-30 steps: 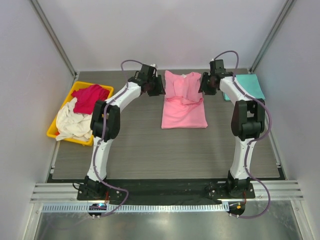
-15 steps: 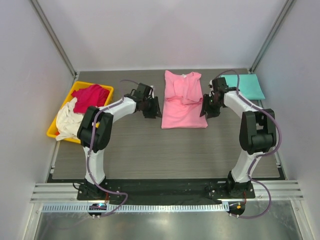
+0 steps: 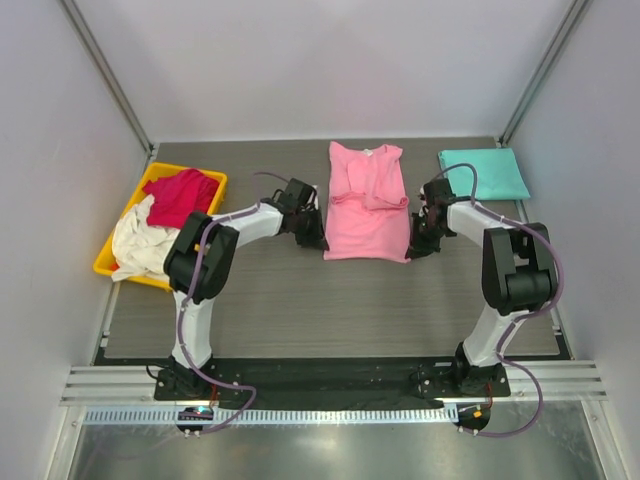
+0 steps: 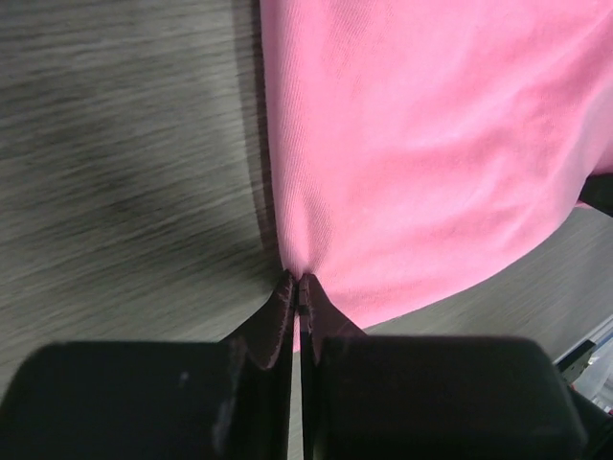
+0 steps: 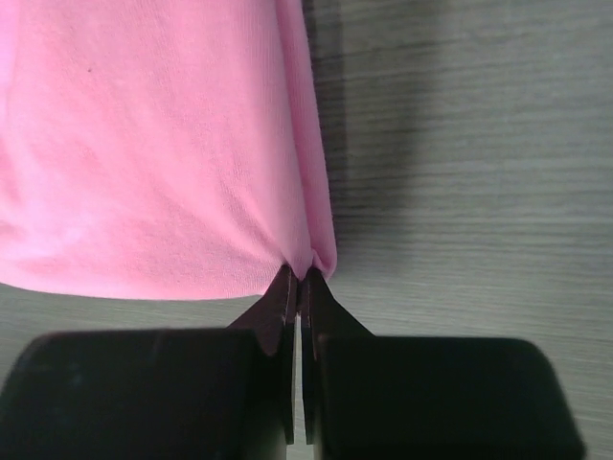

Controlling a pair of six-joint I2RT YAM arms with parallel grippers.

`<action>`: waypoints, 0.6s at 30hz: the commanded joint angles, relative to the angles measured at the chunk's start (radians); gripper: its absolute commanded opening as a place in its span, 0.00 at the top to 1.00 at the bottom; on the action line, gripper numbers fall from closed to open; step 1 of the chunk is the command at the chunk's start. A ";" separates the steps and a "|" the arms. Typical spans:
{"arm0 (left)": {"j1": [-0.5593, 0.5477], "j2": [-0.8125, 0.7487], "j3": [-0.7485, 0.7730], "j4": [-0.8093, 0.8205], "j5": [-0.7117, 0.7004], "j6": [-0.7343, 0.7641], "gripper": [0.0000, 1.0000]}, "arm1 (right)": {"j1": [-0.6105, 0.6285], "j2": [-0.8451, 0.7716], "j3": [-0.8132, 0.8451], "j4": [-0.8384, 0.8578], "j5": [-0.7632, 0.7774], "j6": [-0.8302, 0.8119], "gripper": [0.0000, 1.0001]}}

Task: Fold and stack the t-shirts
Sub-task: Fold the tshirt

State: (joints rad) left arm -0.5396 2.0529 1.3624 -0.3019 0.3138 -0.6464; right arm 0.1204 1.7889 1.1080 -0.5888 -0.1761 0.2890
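Pinching the two hem corners of the light pink cloth t-shirt point(image 3: 367, 210) lying flat well right of the yellow plastic bin point(image 3: 103, 266), left gripper point(image 3: 314, 237) and right gripper point(image 3: 418, 246) seem set to tug the hem straight

overhead view, 2 wrist close-ups, pink t-shirt point(image 3: 367, 210) shared
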 commanded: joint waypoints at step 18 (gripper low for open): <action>-0.086 -0.499 -0.459 -0.084 -0.192 -0.151 0.78 | 0.105 -0.499 -0.375 -0.035 0.130 0.282 0.71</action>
State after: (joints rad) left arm -0.6220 1.6138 0.8986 -0.3286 0.1814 -0.7765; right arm 0.2268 1.3495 0.7105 -0.5877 -0.0875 0.5339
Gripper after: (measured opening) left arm 0.197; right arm 0.261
